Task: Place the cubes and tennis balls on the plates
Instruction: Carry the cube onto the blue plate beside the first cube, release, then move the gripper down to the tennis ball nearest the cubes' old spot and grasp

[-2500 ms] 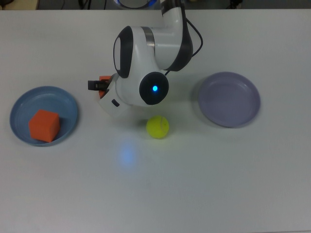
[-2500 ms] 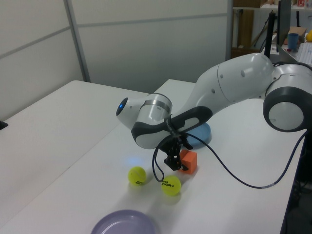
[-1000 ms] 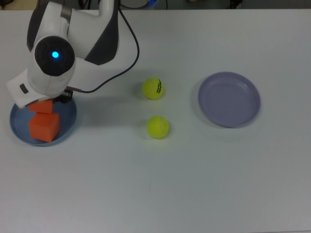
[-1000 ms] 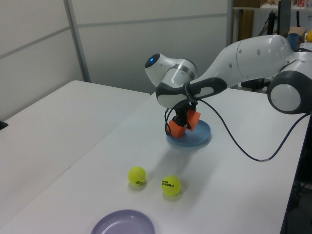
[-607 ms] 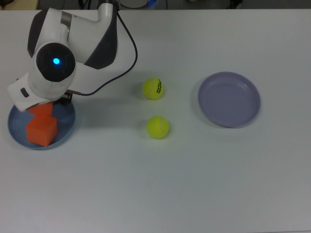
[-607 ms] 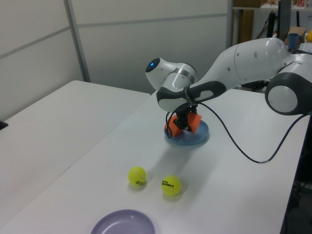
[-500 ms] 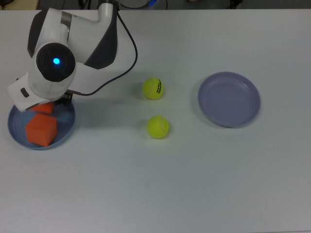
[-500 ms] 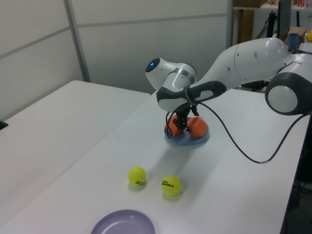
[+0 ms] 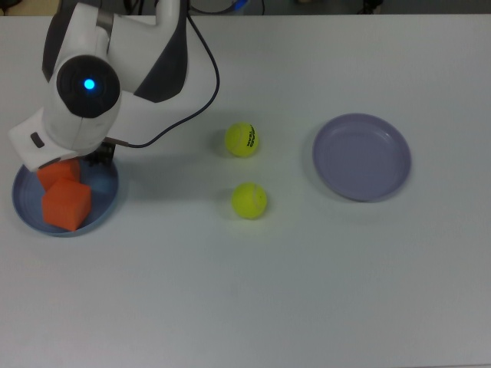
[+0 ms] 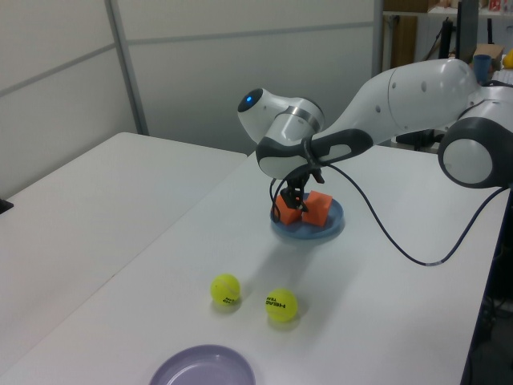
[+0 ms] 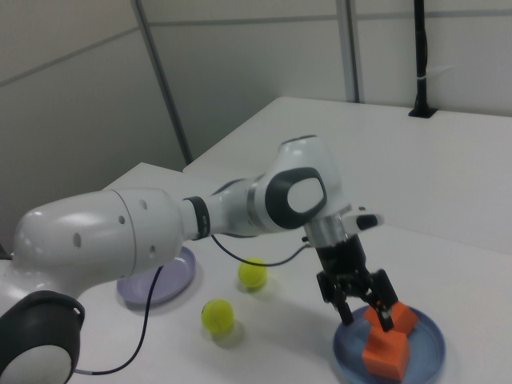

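Second cube (image 11: 402,317) just dropped onto blue plate (image 11: 428,353); tool (image 11: 366,314) spread wide, empty. You've got the tennis balls (image 9: 242,140) next.

In the top view the arm (image 9: 115,69) hides part of one cube (image 9: 57,173), perhaps its far half.

orange cubes (image 9: 66,205); blue plate (image 9: 105,201); lavender plate (image 9: 361,156); yellow-green balls (image 9: 249,200)

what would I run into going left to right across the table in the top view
Blue plate holding the two orange cubes, with the robot arm over its upper part → the two tennis balls, one above the other at about the same spot across → lavender plate, with nothing on it.
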### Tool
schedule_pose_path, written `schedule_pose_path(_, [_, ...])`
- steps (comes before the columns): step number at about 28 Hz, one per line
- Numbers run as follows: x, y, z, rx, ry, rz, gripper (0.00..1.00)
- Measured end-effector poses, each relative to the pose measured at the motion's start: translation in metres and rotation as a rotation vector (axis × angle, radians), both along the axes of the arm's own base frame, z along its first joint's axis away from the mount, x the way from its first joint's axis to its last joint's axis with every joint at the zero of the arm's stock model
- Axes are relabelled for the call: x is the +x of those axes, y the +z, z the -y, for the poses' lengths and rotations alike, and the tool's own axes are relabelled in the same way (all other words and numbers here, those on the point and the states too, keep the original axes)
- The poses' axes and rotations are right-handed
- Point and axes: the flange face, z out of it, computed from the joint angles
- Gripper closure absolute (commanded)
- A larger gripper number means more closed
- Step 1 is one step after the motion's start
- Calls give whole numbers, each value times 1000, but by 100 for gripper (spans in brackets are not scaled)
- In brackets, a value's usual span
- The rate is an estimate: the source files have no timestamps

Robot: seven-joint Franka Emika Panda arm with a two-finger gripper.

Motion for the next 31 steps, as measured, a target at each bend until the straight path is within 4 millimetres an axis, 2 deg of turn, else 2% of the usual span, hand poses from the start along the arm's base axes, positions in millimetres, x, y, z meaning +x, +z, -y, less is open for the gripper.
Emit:
schedule_pose_path(4, [3, 20, -30, 28, 24, 38, 0])
schedule_pose_path(9, [7, 36, -104, 39, 72, 85, 0])
schedule_pose_path(10, [7, 36, -119, 39, 83, 89, 0])
schedule_pose_path(11, [7, 35, -142, 40, 105, 92, 0])
schedule_pose_path(16, [-2, 26, -217, 38, 180, 76, 0])
schedule_pose_path(21, [-17, 6, -275, 33, 235, 47, 0])
schedule_pose_path(26, [-25, -15, -305, 25, 257, 25, 0])
schedule_pose_path(31, [-28, -35, -318, 19, 273, 0, 0])
